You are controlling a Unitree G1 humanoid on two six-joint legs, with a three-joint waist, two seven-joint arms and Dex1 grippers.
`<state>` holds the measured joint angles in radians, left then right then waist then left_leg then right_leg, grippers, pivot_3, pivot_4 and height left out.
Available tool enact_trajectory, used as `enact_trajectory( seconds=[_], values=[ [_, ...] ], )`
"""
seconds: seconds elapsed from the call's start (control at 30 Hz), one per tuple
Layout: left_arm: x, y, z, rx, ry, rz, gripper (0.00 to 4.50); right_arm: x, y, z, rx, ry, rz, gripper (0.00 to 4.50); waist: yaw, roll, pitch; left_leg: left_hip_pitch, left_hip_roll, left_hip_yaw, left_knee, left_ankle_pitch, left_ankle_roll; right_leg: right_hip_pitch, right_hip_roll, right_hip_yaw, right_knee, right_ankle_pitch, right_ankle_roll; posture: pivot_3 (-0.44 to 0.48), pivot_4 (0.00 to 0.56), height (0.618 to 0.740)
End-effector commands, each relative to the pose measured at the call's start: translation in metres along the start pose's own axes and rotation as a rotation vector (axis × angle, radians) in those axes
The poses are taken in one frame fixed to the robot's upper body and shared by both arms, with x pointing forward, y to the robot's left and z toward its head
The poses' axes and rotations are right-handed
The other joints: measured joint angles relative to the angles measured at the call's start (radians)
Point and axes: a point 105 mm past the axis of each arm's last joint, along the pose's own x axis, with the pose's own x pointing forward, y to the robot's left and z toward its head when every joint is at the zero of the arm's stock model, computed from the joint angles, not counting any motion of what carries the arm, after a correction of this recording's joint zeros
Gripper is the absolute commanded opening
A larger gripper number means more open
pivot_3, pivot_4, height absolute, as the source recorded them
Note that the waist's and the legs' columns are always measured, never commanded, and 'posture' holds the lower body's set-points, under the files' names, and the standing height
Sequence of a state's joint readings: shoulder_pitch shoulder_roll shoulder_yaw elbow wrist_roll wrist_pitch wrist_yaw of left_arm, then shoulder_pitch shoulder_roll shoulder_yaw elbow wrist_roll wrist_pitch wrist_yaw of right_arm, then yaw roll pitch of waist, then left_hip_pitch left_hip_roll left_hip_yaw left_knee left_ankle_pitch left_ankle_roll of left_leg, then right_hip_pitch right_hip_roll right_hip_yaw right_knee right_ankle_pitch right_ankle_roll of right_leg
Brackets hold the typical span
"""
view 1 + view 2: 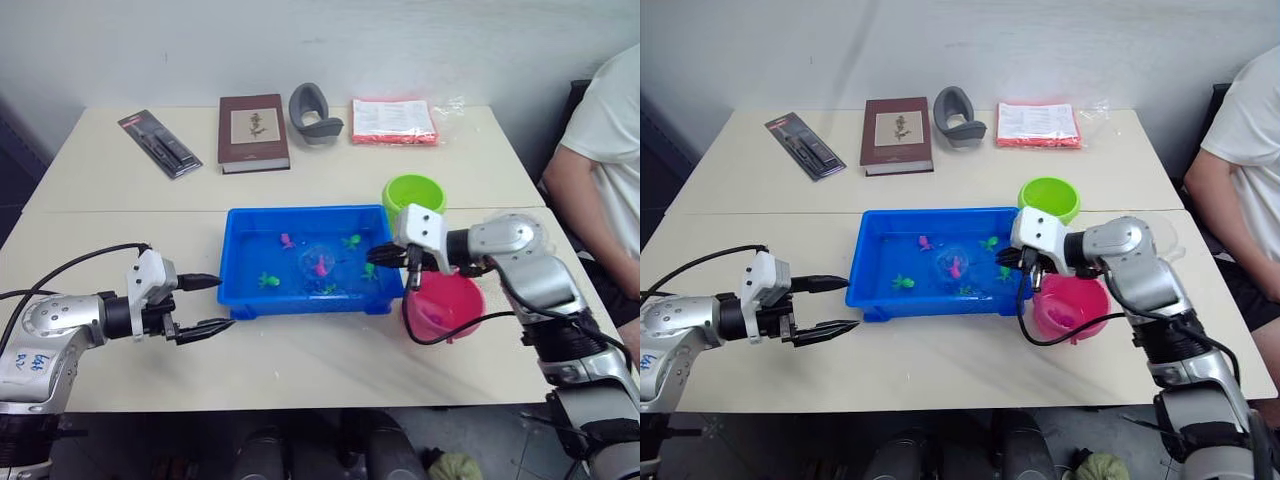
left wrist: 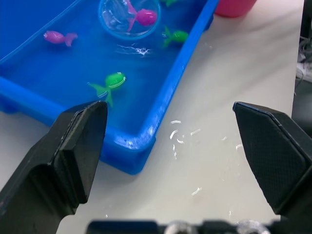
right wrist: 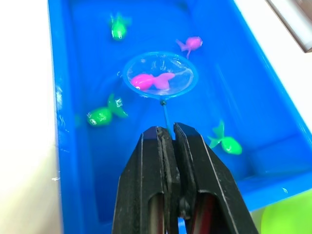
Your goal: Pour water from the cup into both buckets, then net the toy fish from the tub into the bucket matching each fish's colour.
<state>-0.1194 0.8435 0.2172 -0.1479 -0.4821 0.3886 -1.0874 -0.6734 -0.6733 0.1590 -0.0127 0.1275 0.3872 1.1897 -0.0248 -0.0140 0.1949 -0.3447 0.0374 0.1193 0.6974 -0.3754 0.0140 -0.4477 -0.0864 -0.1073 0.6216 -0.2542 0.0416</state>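
While clamped on the thin handle of the net [image 3: 160,80], right hand [image 3: 168,146] reaches over the near end of the tub [image 1: 250,300]. Hoop lying ahead of that hand, handle's long axis running straight back to it, a pink fish [image 3: 146,81] cupped in the mesh. Pink bucket [image 1: 445,305] just below the right hand, green bucket [image 1: 413,190] beyond. Left hand [image 1: 200,305] spread apart, empty, at the tub's left end above the bench [image 1: 300,360].
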Motion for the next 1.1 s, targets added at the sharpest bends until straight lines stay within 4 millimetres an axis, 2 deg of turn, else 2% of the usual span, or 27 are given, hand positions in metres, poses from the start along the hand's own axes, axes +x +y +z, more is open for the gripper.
enact_trajectory(
  seconds=[0.03,0.17,0.3,0.53,0.77,0.9,1.0,1.1],
  values=[
    [0.001,0.002,0.021,0.047,-0.069,-0.010,4.44,-0.020,0.000,0.017,0.008,-0.082,-0.028,0.00,0.000,0.000,0.000,0.000,0.000,0.000,0.000,0.000,0.000,0.000,0.000,0.000,0.000,0.000,0.000,0.000,0.150,0.740],
    [0.008,0.004,0.035,0.063,-0.116,-0.020,4.44,-0.037,0.008,0.013,0.090,-0.098,-0.073,0.00,0.000,0.000,0.000,0.000,0.000,0.000,0.000,0.000,0.000,0.000,0.000,0.000,0.000,0.000,0.000,0.000,0.150,0.740],
    [0.018,0.006,0.049,0.066,-0.177,-0.046,4.44,-0.052,0.025,-0.004,0.168,-0.083,-0.115,0.00,0.005,0.000,0.000,0.000,0.000,0.000,0.000,0.000,0.000,0.000,0.000,-0.001,0.000,0.000,0.000,0.000,0.150,0.740],
    [0.037,0.005,0.055,0.075,-0.195,-0.132,4.44,-0.066,0.043,-0.024,0.212,-0.152,-0.186,0.00,0.012,0.000,0.000,0.001,-0.001,0.001,0.000,0.000,0.000,0.001,0.002,0.001,0.001,0.001,0.001,0.000,0.150,0.740],
    [0.049,0.008,0.056,0.077,-0.204,-0.216,4.44,-0.101,0.053,-0.011,0.204,-0.217,-0.313,0.00,0.025,0.000,0.000,0.001,-0.001,0.002,0.000,0.000,0.000,0.001,0.004,0.002,0.000,0.001,0.001,0.000,0.150,0.740],
    [0.056,0.009,0.059,0.079,-0.220,-0.251,4.44,-0.122,0.061,-0.011,0.242,-0.214,-0.411,0.00,0.033,0.000,0.000,0.001,-0.001,0.001,0.000,0.000,0.000,0.001,0.004,0.002,0.000,0.001,0.001,0.000,0.150,0.740],
    [0.063,0.007,0.063,0.076,-0.236,-0.289,4.44,-0.134,0.081,-0.016,0.274,-0.191,-0.435,0.00,0.045,0.000,0.000,0.001,-0.001,0.001,0.000,0.000,0.000,0.002,0.004,0.002,-0.001,0.001,0.002,0.000,0.150,0.740],
    [0.070,0.006,0.065,0.077,-0.248,-0.322,4.44,-0.158,0.094,-0.022,0.281,-0.182,-0.558,0.00,0.051,0.000,0.000,0.001,-0.001,0.001,0.000,0.000,0.000,0.002,0.006,0.002,-0.001,0.001,0.002,0.000,0.150,0.740]
  ],
)
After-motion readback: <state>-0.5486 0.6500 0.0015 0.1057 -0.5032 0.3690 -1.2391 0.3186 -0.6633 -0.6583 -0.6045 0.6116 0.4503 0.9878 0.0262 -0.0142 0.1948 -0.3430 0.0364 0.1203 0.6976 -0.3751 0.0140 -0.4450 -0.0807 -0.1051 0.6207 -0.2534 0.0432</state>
